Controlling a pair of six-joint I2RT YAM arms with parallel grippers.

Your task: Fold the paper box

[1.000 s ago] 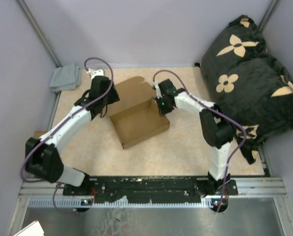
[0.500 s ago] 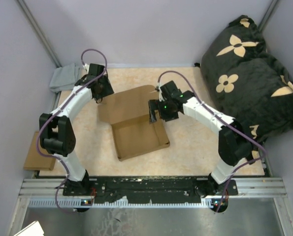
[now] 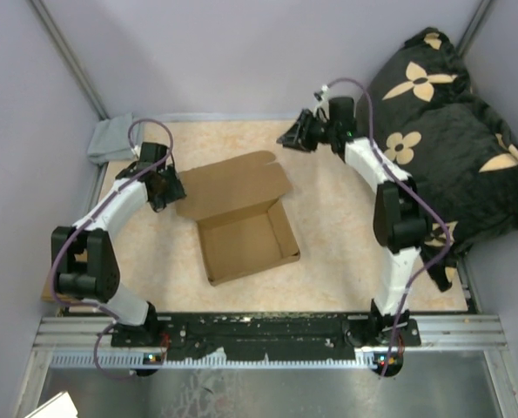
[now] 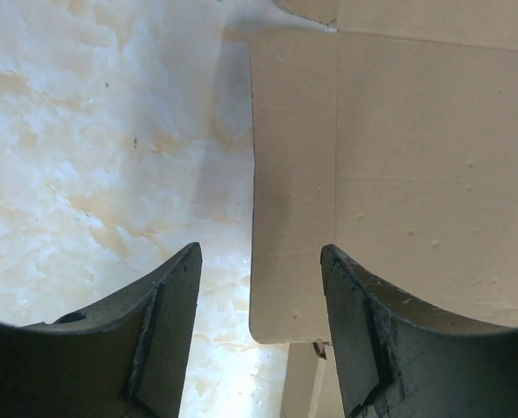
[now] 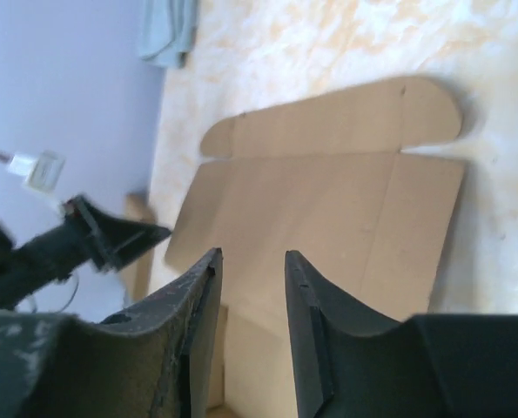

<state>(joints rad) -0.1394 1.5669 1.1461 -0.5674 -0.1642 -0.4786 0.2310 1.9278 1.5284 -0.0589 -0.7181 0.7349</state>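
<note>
Now the paper box (image 3: pixel 241 222) is seen at the middle of the worktop (image 3: pixel 328 252), its tray walls raised and its lid flap laid flat toward 12 o'clock. The left pincer (image 3: pixel 173 187) is held spread and empty over the flap's 9 o'clock edge. The right pincer (image 3: pixel 286 139), likewise parted and gripping nothing, is held apart from the box at about 1 o'clock.

The left arm (image 3: pixel 111 209) rises from its base, folds at the elbow out on the left, and reaches inward. The left tool (image 3: pixel 173 186) points right, jaws spread wide with nothing between them. The right arm (image 3: pixel 389 218) stands tall and stretches to the far side, wrist turned left. The right tool (image 3: pixel 289 138) has its jaws parted more narrowly, also empty.
</note>
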